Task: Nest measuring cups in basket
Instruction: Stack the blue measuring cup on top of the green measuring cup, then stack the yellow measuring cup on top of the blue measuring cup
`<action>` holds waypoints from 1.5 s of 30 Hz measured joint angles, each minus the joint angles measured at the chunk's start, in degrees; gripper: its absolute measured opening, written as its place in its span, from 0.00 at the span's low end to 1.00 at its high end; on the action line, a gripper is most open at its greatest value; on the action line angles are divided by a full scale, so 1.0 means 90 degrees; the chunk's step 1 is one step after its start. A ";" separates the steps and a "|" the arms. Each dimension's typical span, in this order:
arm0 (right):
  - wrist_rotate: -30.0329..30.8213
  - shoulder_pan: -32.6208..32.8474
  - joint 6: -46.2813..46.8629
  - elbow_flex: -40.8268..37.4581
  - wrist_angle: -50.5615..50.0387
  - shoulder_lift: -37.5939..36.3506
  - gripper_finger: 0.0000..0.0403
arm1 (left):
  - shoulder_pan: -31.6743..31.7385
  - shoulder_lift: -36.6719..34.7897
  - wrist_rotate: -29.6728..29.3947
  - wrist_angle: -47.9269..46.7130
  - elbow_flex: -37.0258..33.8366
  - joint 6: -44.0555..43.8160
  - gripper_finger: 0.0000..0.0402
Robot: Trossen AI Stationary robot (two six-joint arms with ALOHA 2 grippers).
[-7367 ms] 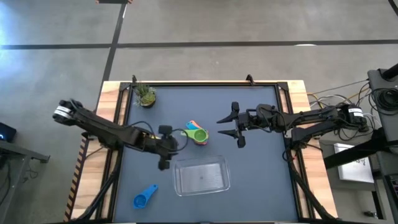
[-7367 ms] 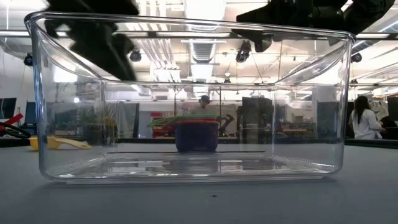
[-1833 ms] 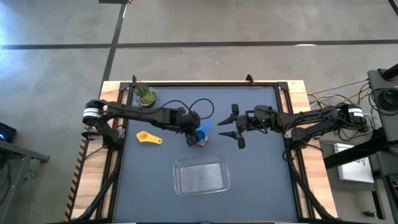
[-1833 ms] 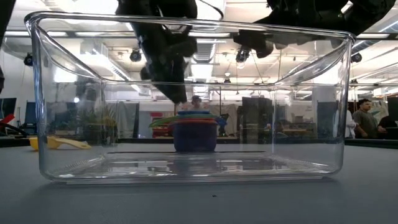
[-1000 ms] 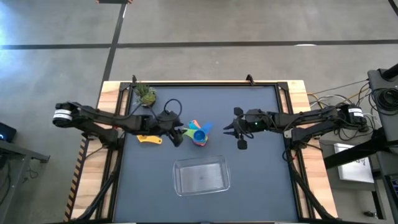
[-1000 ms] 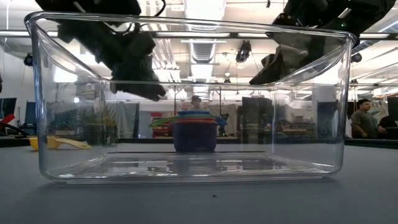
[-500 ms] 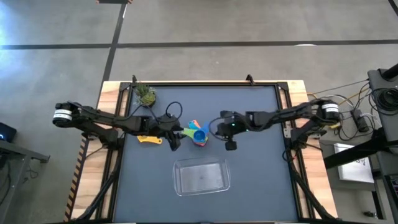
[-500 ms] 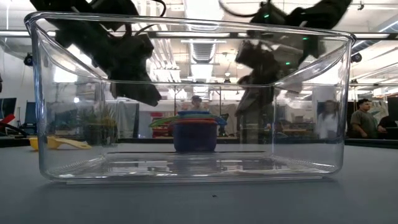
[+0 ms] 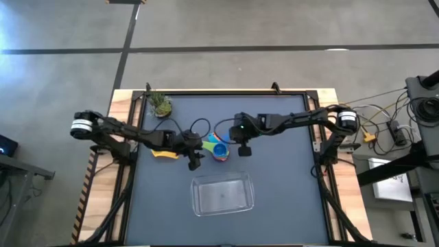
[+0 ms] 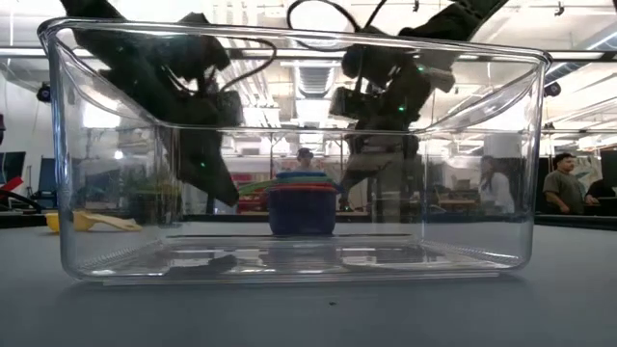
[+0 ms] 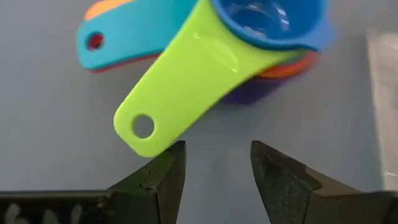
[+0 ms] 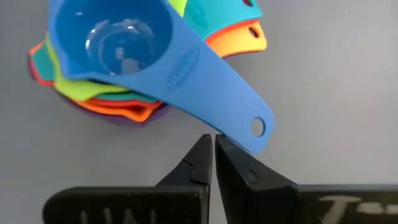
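Take the stack of nested measuring cups as your landmark. It sits on the dark table, just beyond the far long wall of the clear basket and apart from it. You can see nothing inside the basket. In the low view you see the stack through the basket's transparent walls.

The blue cup sits on top of the stack, its handle pointing out toward the right gripper. Below it you can make out green, orange, red, teal and purple cups, their handles fanned in different directions.

The left gripper is just beside the stack on its left side. You will find its fingers spread, with nothing between them. The round-holed end of the green handle lies just ahead of the gap and touches neither finger.

The right gripper is just beside the stack on its right side. Its fingers are pressed together, tip against tip, and pinch nothing. The tips stand right at the holed end of the blue handle; you cannot tell whether they touch it.

The yellow cup lies on the table alone, well to the left of the stack, under the left arm. A small potted plant stands near the table's far left corner, well apart from the stack.
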 joint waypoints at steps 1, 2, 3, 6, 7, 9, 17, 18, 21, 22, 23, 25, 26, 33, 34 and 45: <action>-0.0002 -0.0027 -0.0043 0.0093 -0.0108 0.0071 0.02 | 0.0045 0.0076 -0.0050 0.0018 0.0052 -0.0008 0.41; -0.0015 -0.0047 -0.0101 0.0185 -0.0156 0.0139 0.02 | 0.0081 0.0133 -0.0135 0.0026 0.0084 -0.0016 0.41; -0.0021 -0.0075 -0.0139 0.0278 -0.0158 0.0210 0.02 | 0.0124 0.0173 -0.0199 -0.0005 0.0126 -0.0034 0.41; -0.0065 -0.0115 -0.0302 0.0574 -0.0320 0.0433 0.02 | 0.0236 0.0249 -0.0536 0.0009 0.0234 -0.0084 0.41; -0.0068 -0.0128 -0.0345 0.0673 -0.0327 0.0487 0.02 | 0.0272 0.0250 -0.0655 -0.0002 0.0258 -0.0099 0.41; -0.0083 -0.0134 -0.0464 0.0834 -0.0408 0.0617 0.02 | 0.0327 0.0250 -0.0851 0.0029 0.0297 -0.0105 0.41; -0.0121 -0.0147 -0.0588 0.1261 -0.0393 0.0979 0.02 | 0.0433 0.0316 -0.0933 0.0588 0.0309 0.0157 0.41; -0.0131 -0.0147 -0.0591 0.1324 -0.0369 0.1023 0.02 | 0.0432 0.0351 -0.0932 0.0652 0.0307 0.0199 0.41; -0.0274 -0.0146 -0.0593 0.1494 -0.0392 0.1141 0.02 | 0.0447 0.0434 -0.0907 0.0825 0.0307 0.0271 0.41; -0.0290 -0.0144 -0.0595 0.1565 -0.0365 0.1187 0.02 | 0.0454 0.0445 -0.0904 0.0825 0.0309 0.0287 0.41; -0.0299 -0.0144 -0.0590 0.1614 -0.0349 0.1196 0.02 | 0.0456 0.0474 -0.0906 0.0830 0.0316 0.0290 0.41; -0.0306 -0.0144 -0.0592 0.1649 -0.0363 0.1196 0.02 | 0.0466 0.0487 -0.0897 0.0823 0.0326 0.0295 0.41; -0.0306 -0.0144 -0.0594 0.1663 -0.0273 0.1202 0.02 | 0.0466 0.0487 -0.0898 0.0811 0.0336 0.0303 0.41; 0.0295 -0.0174 -0.0149 0.1652 -0.0653 0.0938 0.02 | 0.0466 0.0200 -0.0954 0.0381 0.0389 0.0436 0.41; 0.0290 -0.0188 -0.0131 0.1652 -0.0741 0.0858 0.02 | 0.0466 0.0080 -0.0984 0.0131 0.0389 0.0428 0.41; 0.0204 -0.0029 0.0260 0.0894 -0.0897 -0.0422 0.02 | 0.0419 -0.2061 -0.1234 -0.3191 0.0389 -0.0453 0.41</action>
